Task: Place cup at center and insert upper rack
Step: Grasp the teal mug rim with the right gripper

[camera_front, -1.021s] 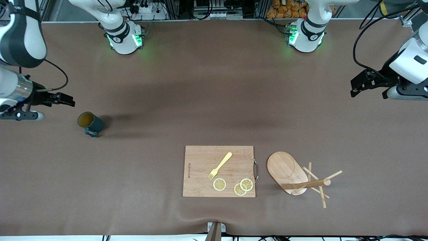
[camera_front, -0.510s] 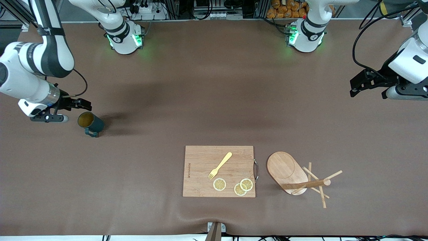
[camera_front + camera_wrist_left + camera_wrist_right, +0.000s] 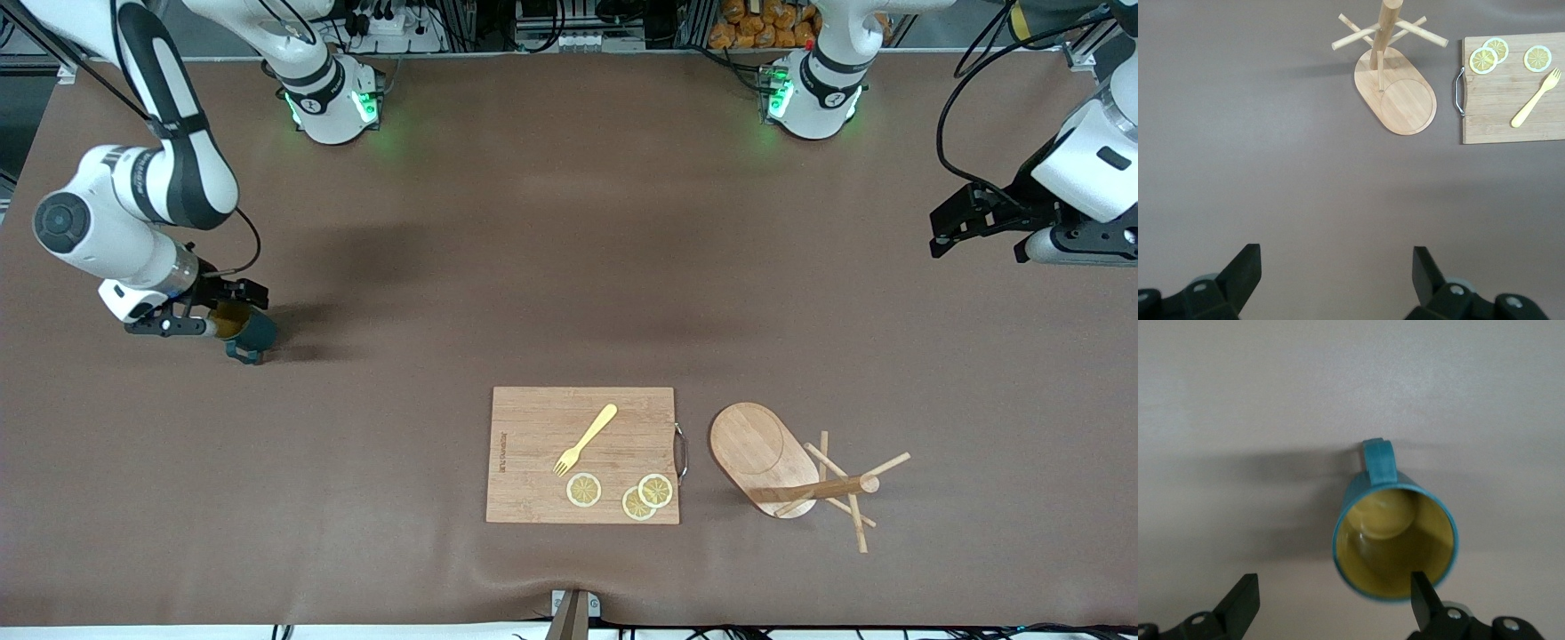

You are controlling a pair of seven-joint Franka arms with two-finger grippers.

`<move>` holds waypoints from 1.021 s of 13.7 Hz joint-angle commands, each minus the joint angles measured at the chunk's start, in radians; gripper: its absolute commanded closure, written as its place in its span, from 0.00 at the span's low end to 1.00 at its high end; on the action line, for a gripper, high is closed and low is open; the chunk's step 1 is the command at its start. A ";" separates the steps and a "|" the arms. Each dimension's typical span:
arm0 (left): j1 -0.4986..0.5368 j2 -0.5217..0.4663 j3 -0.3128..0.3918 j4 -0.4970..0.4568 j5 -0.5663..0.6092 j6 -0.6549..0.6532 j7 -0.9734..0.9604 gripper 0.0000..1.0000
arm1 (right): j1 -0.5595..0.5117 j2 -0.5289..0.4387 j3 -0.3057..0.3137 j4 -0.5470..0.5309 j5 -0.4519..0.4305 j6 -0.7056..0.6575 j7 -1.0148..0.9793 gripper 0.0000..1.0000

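The dark teal cup (image 3: 254, 334) stands upright near the right arm's end of the table, its handle toward the front camera. My right gripper (image 3: 229, 304) hovers just above its mouth, open and empty. In the right wrist view the cup (image 3: 1395, 543) shows its yellowish inside, and one fingertip (image 3: 1421, 590) overlaps its rim while my right gripper (image 3: 1335, 590) sits off-centre beside it. The wooden upper rack (image 3: 765, 452) stands on its oval base beside the cutting board and also shows in the left wrist view (image 3: 1401, 100). My left gripper (image 3: 942, 233) waits open and empty over bare table (image 3: 1336, 260).
A rectangular wooden cutting board (image 3: 533, 462) lies near the front edge at the table's middle. It carries a yellow fork (image 3: 585, 438) and three lemon slices (image 3: 584, 490). The rack's thin pegs (image 3: 855, 520) stick out toward the left arm's end.
My right arm has swung in from the table's end and lowered until its gripper is over the cup. The left arm, cup and rack have not moved.
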 commanded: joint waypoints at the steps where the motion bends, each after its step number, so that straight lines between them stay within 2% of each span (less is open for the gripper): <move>1: 0.000 0.008 -0.004 0.018 0.017 0.001 -0.001 0.00 | 0.016 0.054 -0.009 -0.008 -0.011 0.070 0.017 0.15; 3: -0.002 0.008 -0.004 0.018 0.019 0.001 -0.002 0.00 | 0.019 0.075 -0.009 -0.006 -0.011 0.100 0.017 0.46; 5: 0.000 0.007 -0.004 0.018 0.019 0.001 -0.002 0.00 | 0.021 0.086 -0.009 -0.005 -0.002 0.102 0.019 0.94; 6: 0.000 0.008 -0.004 0.018 0.019 0.001 -0.002 0.00 | 0.021 0.086 -0.008 -0.005 0.000 0.094 0.019 1.00; 10: 0.000 0.008 -0.004 0.016 0.017 0.001 -0.002 0.00 | 0.027 0.083 -0.008 -0.002 0.000 0.079 0.019 1.00; 14: 0.000 0.008 -0.004 0.018 0.019 0.001 -0.004 0.00 | 0.070 0.062 -0.005 0.088 0.001 -0.094 0.117 1.00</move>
